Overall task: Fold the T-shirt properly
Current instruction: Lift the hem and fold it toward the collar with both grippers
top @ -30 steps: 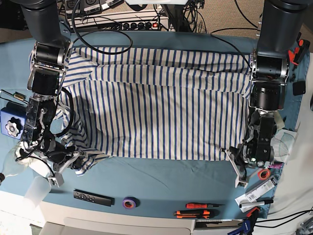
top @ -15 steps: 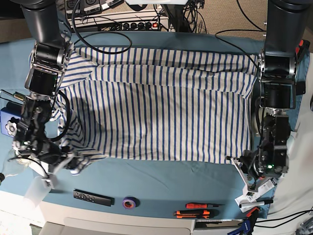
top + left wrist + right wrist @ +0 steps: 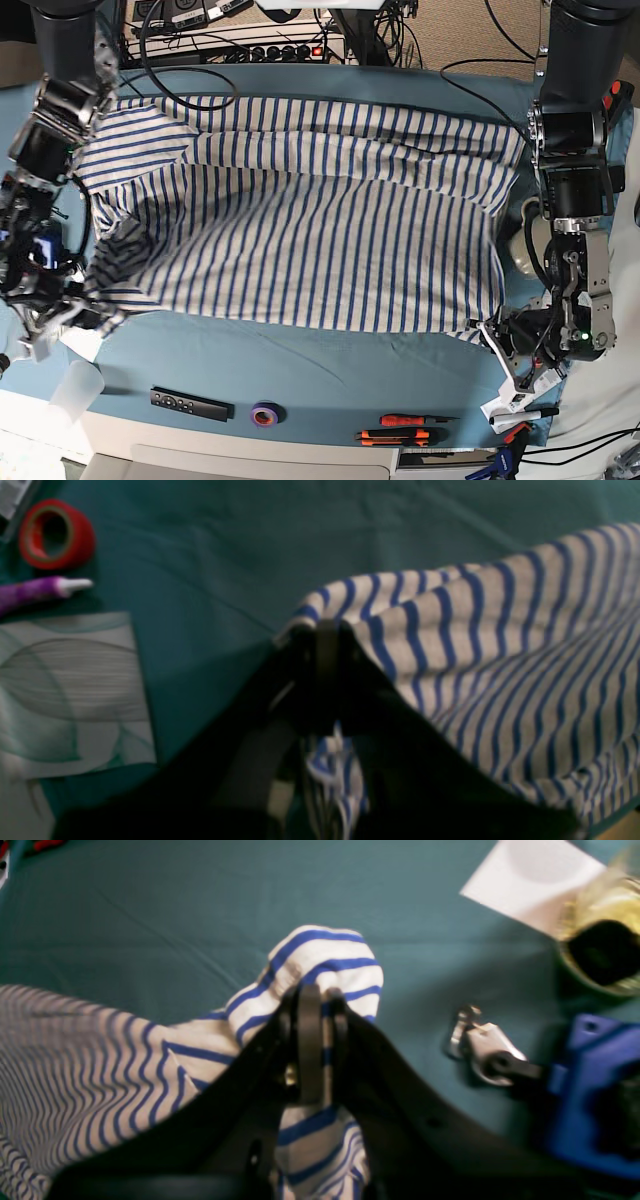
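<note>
The T-shirt (image 3: 300, 230) is lying spread across the teal tablecloth (image 3: 330, 360) that is covering the surface, its blue stripes running away from the front edge in the base view. Both near corners are being held by the arms.

The left gripper (image 3: 325, 630) is standing at the shirt's corner on the right side of the base view (image 3: 497, 343), its jaws pressed together on the striped hem, with a fold of cloth bunching between and below them. Beside it in the left wrist view a red tape roll (image 3: 56, 534), a purple marker (image 3: 37, 591) and a clear plastic sheet (image 3: 70, 690) are lying on the tablecloth, apart from the shirt.

The right gripper (image 3: 315, 1000) is pinching the opposite corner on the left side of the base view (image 3: 75, 318), jaws narrow with a rounded bulge of striped fabric pushing up past the tips and more cloth hanging beneath. Near it a blue clamp-like device (image 3: 590, 1085) with a metal fitting is sitting on the tablecloth.

Along the front edge a black remote control (image 3: 190, 403), a purple tape roll (image 3: 265, 413) and orange-handled tools (image 3: 405, 428) are lying well apart from the shirt.
</note>
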Tool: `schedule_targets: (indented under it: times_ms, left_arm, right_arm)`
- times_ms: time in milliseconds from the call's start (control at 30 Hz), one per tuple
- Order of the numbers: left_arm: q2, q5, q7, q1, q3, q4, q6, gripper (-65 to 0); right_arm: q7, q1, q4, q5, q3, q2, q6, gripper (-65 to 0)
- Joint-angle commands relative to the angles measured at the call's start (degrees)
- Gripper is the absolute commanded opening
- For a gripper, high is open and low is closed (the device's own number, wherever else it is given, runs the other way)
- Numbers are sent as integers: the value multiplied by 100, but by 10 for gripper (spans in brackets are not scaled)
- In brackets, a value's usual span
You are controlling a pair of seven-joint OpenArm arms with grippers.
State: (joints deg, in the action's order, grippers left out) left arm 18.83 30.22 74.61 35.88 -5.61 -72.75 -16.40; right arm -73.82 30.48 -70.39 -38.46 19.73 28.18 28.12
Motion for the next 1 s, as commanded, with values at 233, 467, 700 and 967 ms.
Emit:
schedule_targets:
  times_ms: [233,467,700,967]
  left_arm:
    - [570,269,-13,-319,-33,-382,-175,-650]
    - [820,754,-7,-841,-87,-1071,-470,-650]
    - [817,756,-9,-1285,-96,-1617,-581,-650]
    - [820,754,-9,-1746,-103,-1987,-579,-650]
  right_arm:
    - [76,61,-120,-511,22,402,133,-650]
    - [-61,-188,-120,-713,22,391,210,-650]
    - [-254,-302,-120,-721,22,389,210,-650]
    - [-566,-304,-120,-1019,26,391,280,-650]
